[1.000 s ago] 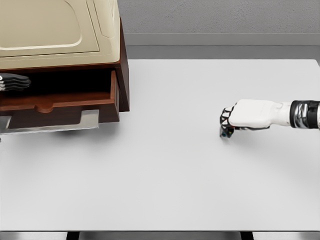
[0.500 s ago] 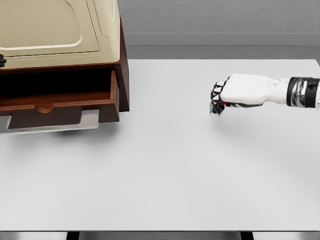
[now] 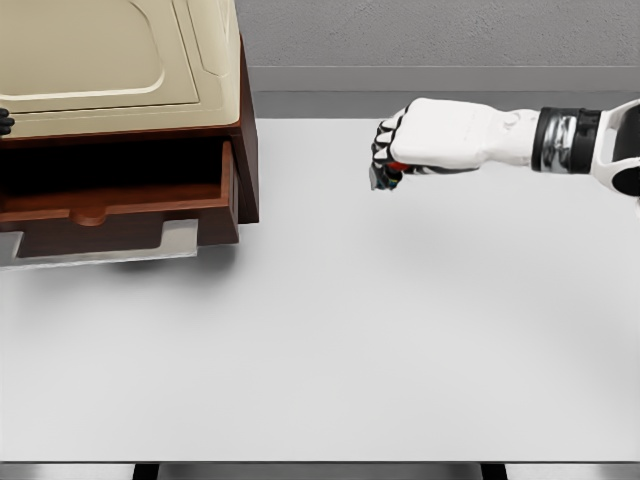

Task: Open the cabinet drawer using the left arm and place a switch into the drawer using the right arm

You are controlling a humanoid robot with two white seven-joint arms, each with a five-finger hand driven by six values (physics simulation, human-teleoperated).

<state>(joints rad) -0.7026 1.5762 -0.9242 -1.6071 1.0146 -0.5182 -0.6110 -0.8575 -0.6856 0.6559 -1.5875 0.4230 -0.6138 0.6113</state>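
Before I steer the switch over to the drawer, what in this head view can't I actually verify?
- Switch: mostly wrapped by the right hand; its shape and orientation are too small to read.
- Left hand: cut off by the left edge, only a dark tip shows.
- Drawer: open, but its interior is in shadow and its left end runs out of frame.

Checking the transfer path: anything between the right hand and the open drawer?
Nothing: head view shows bare table between right hand, holding the switch, and drawer.
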